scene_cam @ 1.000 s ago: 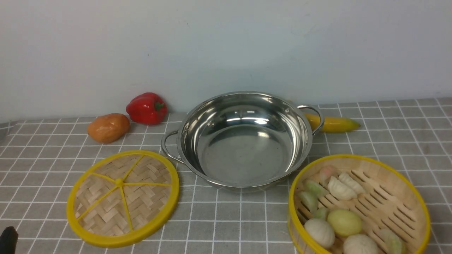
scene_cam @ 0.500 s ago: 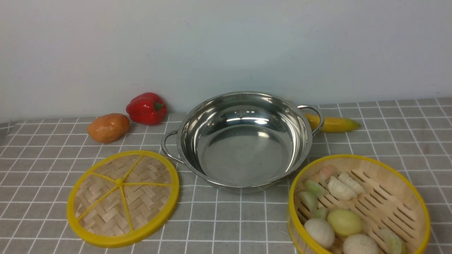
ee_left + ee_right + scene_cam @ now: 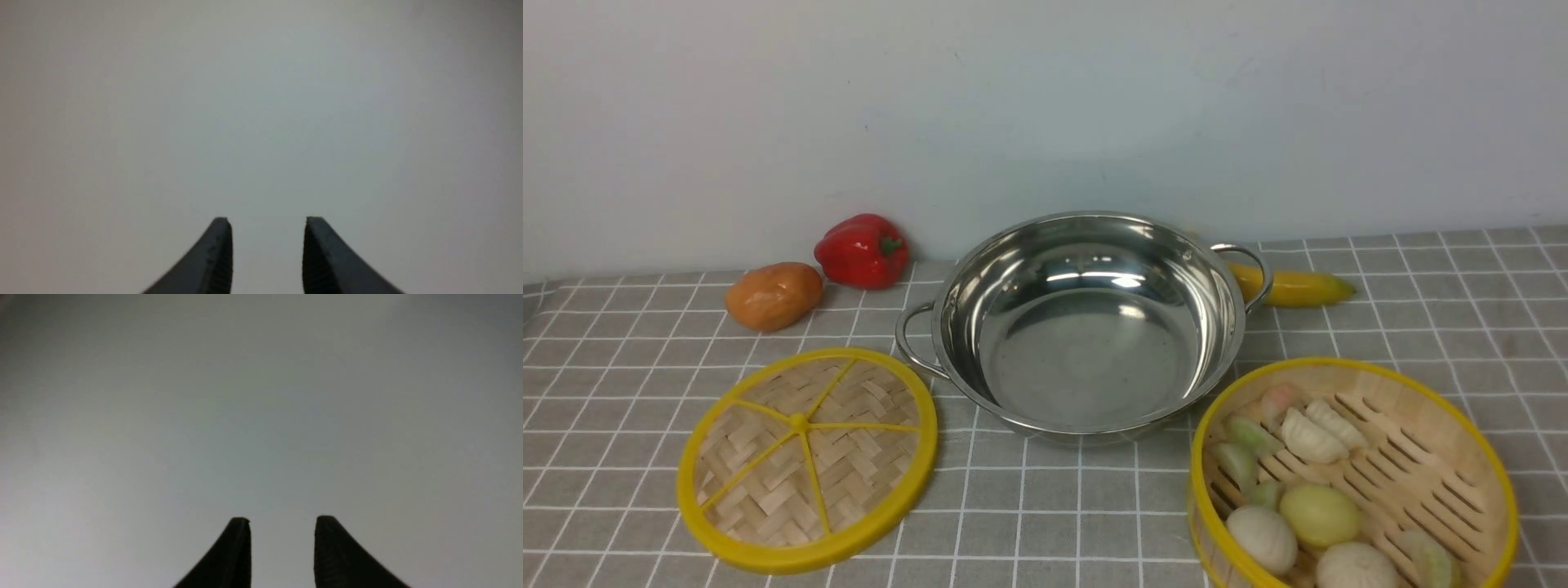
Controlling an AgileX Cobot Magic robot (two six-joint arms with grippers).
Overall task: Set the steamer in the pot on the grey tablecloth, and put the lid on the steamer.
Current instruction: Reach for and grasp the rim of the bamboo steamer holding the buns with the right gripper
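Pot (image 3: 1086, 359) sits mid grey tablecloth (image 3: 1045, 523), bare inside. Steamer (image 3: 1421, 474) is front-right of it on the cloth, rim just beside the pot, cut by the frame edge, holding dumplings (image 3: 1309, 438) and buns (image 3: 1262, 537). Lid (image 3: 806, 459) lies flat front-left, near the pot's left handle. Red bell pepper (image 3: 862, 250) and orange-brown potato (image 3: 773, 295) are back-left. Banana (image 3: 1294, 287) is partly hidden behind the right handle. Only the wrist views show left gripper (image 3: 267, 222) and right gripper (image 3: 282, 520): both spread, nothing between, facing blank grey.

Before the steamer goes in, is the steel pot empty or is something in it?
Empty. The pot shows only bare shiny metal inside; the steamer sits outside it on the grey tablecloth.
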